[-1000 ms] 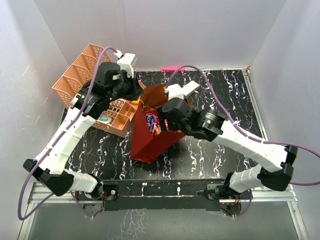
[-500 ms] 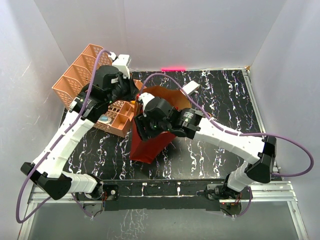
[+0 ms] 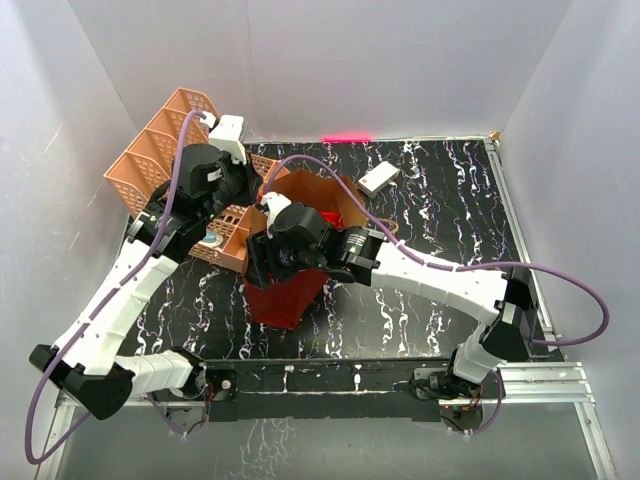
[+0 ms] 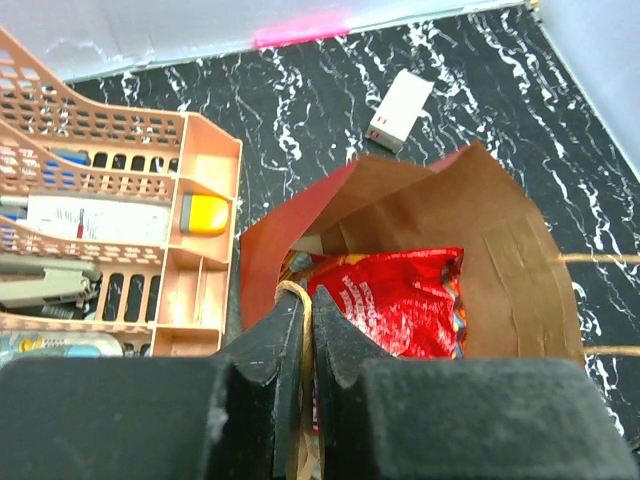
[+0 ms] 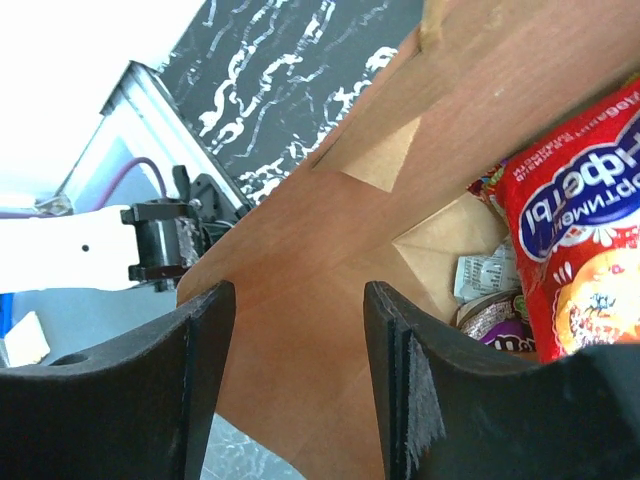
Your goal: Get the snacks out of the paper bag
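The left hand (image 4: 309, 328) is clenched on the paper bag (image 4: 500, 250), its two fingertips nipped together on a thin cord handle (image 4: 292, 298) at the bag's near rim. Just beyond the fingertips the bag's mouth gapes open. Inside it lies the large shiny red cookie packet (image 4: 395, 300), with a scrap of bright crinkly wrapper (image 4: 296, 266) showing at the packet's left edge. To the hand's left, just beside the bag, stands the peach lattice tray (image 4: 205, 160), a yellow item (image 4: 205, 213) in the small compartment nearest the bag. Farther out, past the bag, a small white box (image 4: 402, 108) lies on the black marbled counter (image 4: 300, 100), well apart from the bag.

The right hand (image 5: 298, 295) is released, its fingers spread wide and grasping nothing. It sits at the bag's mouth, with the brown kraft inner wall filling the gap between the fingers; whether a finger touches the paper cannot be told. Off to this hand's right the red packet shows its blue logo. A purple and white wrapper (image 5: 490, 318) is tucked beside it, deeper in the bag.
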